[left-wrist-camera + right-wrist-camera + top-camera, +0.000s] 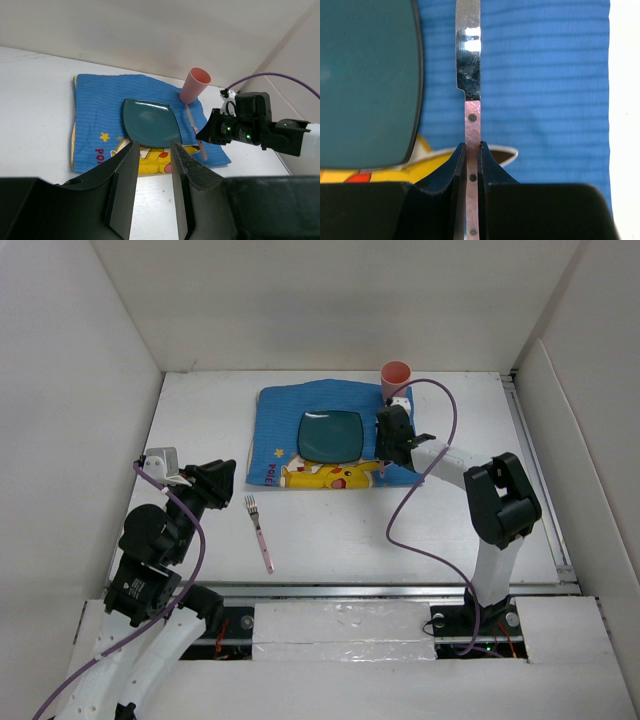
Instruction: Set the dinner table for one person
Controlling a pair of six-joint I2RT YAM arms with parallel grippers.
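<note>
Pinching pink-handled steel knife (471,115) on blue cloth placemat (545,100), centre frame, with right hand (471,146); holding left hand (153,146) slightly spread, empty.

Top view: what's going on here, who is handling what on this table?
The right pincer has a pink-handled knife between its fingers, over the blue placemat, just right of the teal plate. It pinches the handle. A pink cup stands at the mat's far right corner. The left pincer is open and empty, off to the left. A fork lies on the bare dinner table in front of the mat's left end, untouched.
</note>
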